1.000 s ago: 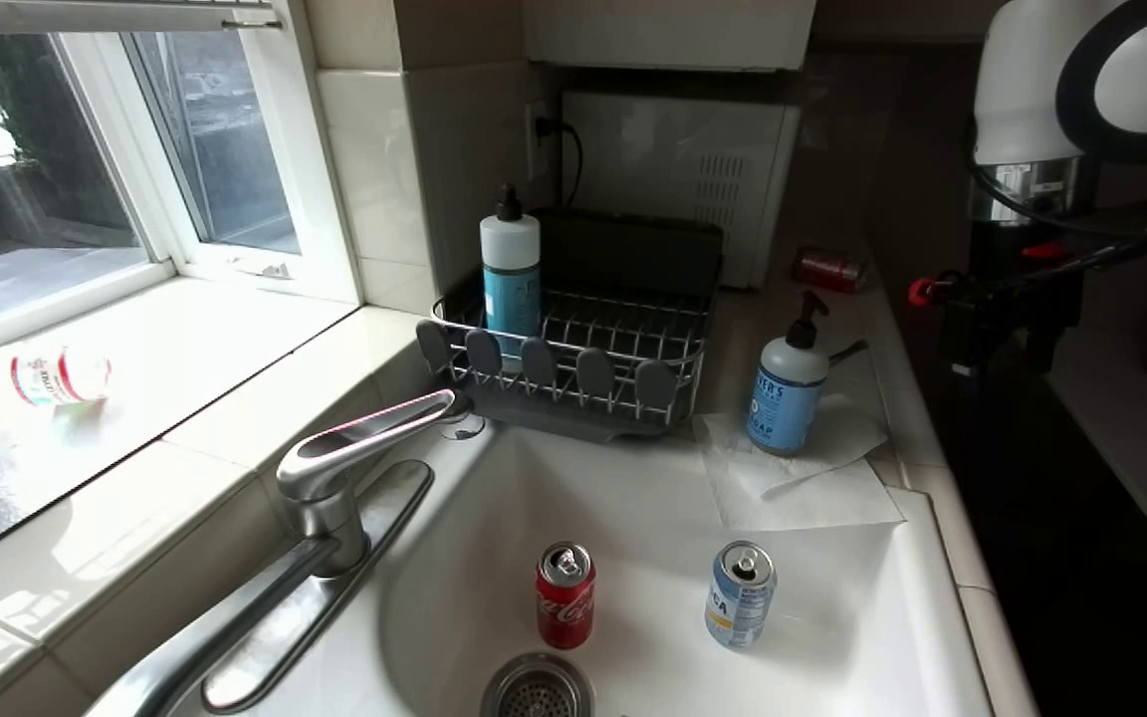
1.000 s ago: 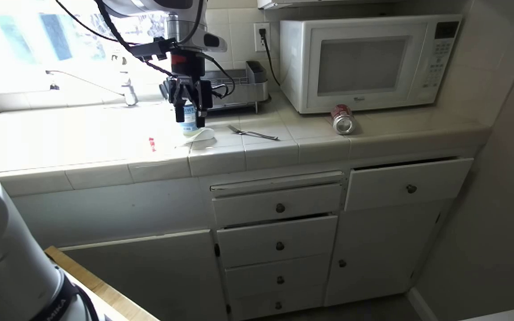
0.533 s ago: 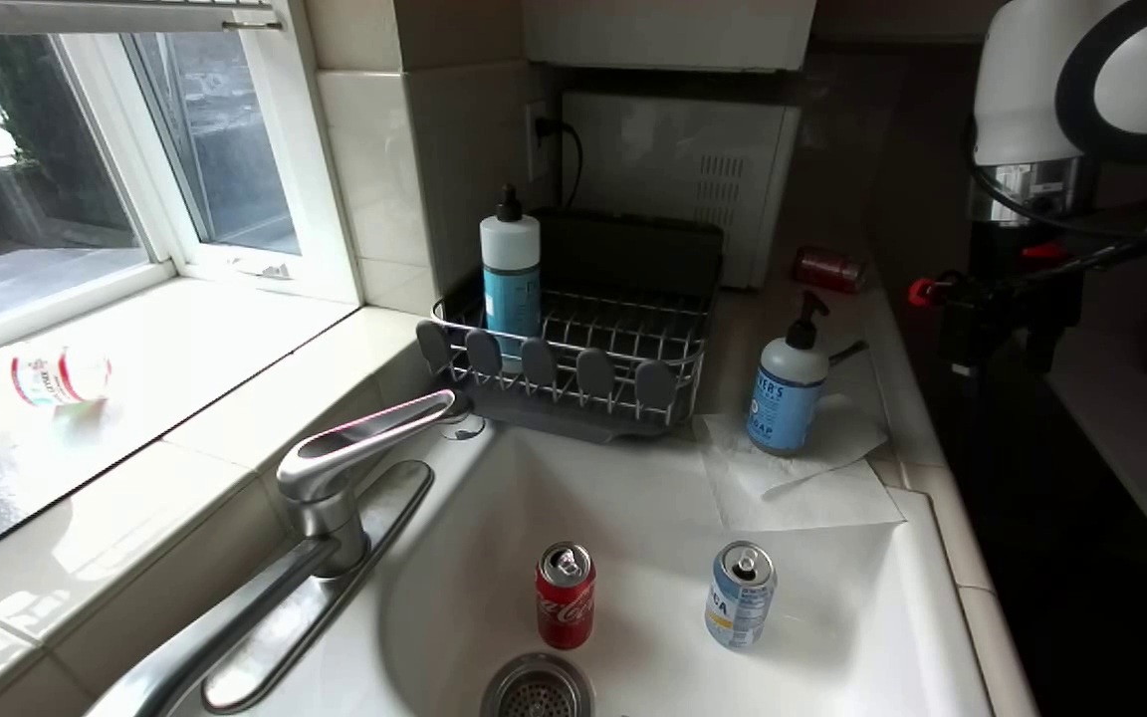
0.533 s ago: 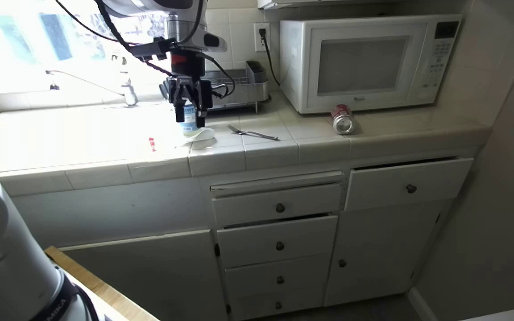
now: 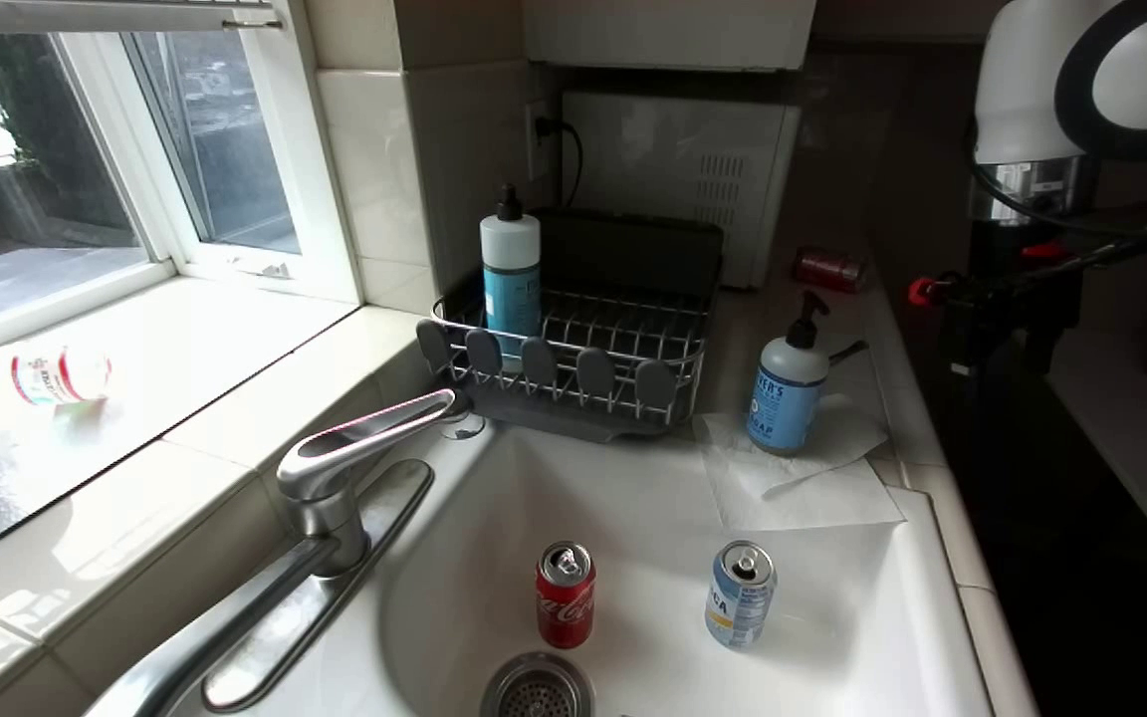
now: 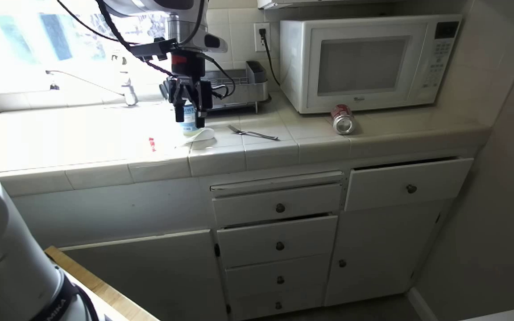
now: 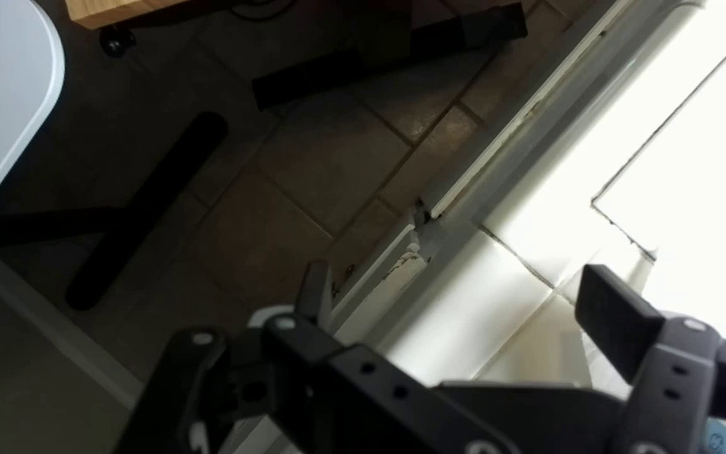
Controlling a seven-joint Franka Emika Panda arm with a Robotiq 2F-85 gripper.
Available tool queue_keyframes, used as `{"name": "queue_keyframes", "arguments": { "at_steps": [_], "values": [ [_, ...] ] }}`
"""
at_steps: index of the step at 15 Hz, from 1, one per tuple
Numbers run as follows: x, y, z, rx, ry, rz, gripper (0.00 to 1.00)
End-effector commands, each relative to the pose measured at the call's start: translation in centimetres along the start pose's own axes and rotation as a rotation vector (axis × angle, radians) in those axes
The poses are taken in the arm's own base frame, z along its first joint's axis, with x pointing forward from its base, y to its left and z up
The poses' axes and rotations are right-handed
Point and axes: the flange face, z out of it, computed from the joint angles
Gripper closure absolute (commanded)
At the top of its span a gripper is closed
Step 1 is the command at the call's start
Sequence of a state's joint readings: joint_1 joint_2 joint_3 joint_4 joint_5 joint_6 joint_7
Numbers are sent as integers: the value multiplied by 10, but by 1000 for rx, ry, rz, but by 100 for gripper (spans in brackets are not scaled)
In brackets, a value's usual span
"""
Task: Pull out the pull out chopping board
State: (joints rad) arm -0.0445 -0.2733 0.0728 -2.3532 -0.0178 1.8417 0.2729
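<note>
None of the pull seems done: what looks like your chopping board sits tucked between the countertop and the top drawer. Your gripper stands wide, holding nothing, apart from the board; reaching, grasping and drawing remain.

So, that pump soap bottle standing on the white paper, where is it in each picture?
In an exterior view: right of centre, the soap bottle stands upright on white paper.
In an exterior view: left of centre, the soap bottle shows partly behind the end effector.
In the wrist view: near the lower right corner, only a blue patch, probably its label.
Shared landmark: the counter's tiled edge, in all three.
</note>
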Motion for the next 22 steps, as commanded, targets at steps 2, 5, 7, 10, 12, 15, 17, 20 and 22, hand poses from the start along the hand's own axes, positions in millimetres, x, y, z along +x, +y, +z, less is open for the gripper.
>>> {"name": "queue_keyframes", "arguments": {
  "at_steps": [2, 5, 7, 10, 12, 15, 17, 20, 22],
  "values": [
    [24, 31, -4, 177, -19, -1, 0],
    [35, 72, -13, 325, -2, -9, 0],
    [44, 102, -13, 404, 17, -5, 0],
    [56, 151, -1, 505, 74, -2, 0],
    [64, 186, 12, 615, 118, 15, 0],
    [79, 227, 44, 782, 151, 93, 0],
    [90, 248, 67, 881, 186, 175, 0],
    [108, 270, 96, 1029, 250, 262, 0],
    [122, 279, 114, 1088, 285, 283, 0]
  ]
}}
